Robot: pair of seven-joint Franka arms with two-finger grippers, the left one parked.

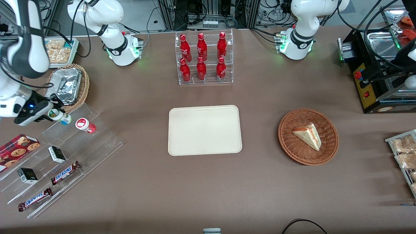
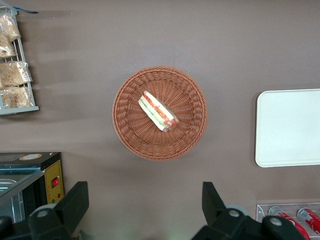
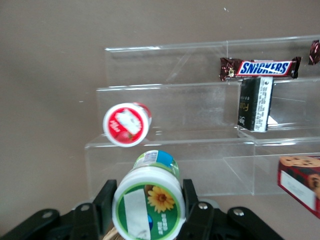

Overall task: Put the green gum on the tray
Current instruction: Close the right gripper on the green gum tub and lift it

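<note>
The green gum (image 1: 60, 116) is up in the air, lifted off the clear stepped display rack (image 1: 61, 156) at the working arm's end of the table. The gripper (image 1: 52, 114) has its jaws clamped on the bottle's sides, lid facing the wrist camera (image 3: 148, 208). Just beside it, the red-lidded bottle (image 1: 85, 125) sits on the rack's middle step. The tray (image 1: 204, 130) lies bare at mid-table, well apart, with the wicker basket (image 1: 308, 136) toward the parked arm's end.

Even overhead light, soft shadows; foil (image 1: 63, 85) glares; right wrist view blurred.
</note>
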